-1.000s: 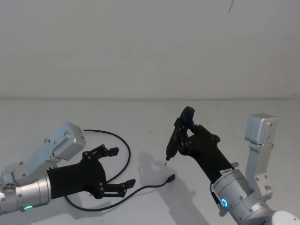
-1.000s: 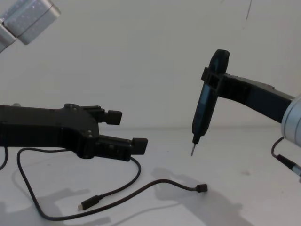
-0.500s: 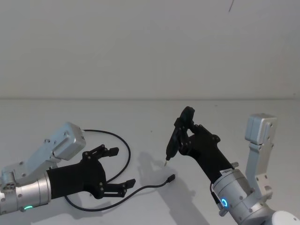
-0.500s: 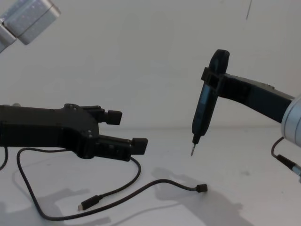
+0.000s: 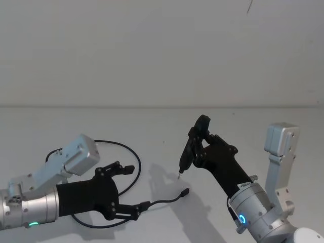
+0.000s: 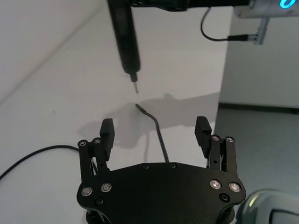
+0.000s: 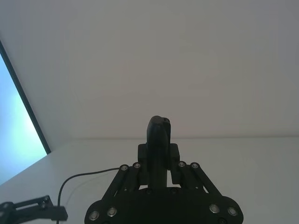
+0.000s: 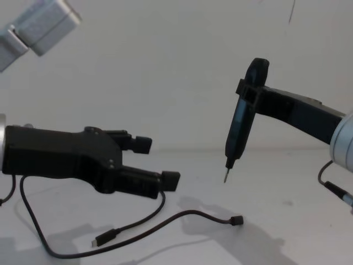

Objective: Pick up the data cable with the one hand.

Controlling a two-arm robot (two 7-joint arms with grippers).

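**White surface, black cord: left hand spread above the cable**

Black and thin, the data cable (image 5: 164, 201) lay on the white surface (image 5: 253, 131). It looped from the far left round beneath the left hand (image 5: 137, 186) and ended in a small plug (image 8: 236, 221) toward the right. The left hand hovered over it, released, both fingers wide apart and grasping nothing. In the chest view there was a clear gap between the lower finger and the cord below. In the left wrist view the cable ran out between the two fingers toward that plug. Farther right, the right hand (image 5: 200, 140) was clenched on a pen-like tool (image 8: 240, 132) — tip down, held off the surface, just beyond the cable's right end.
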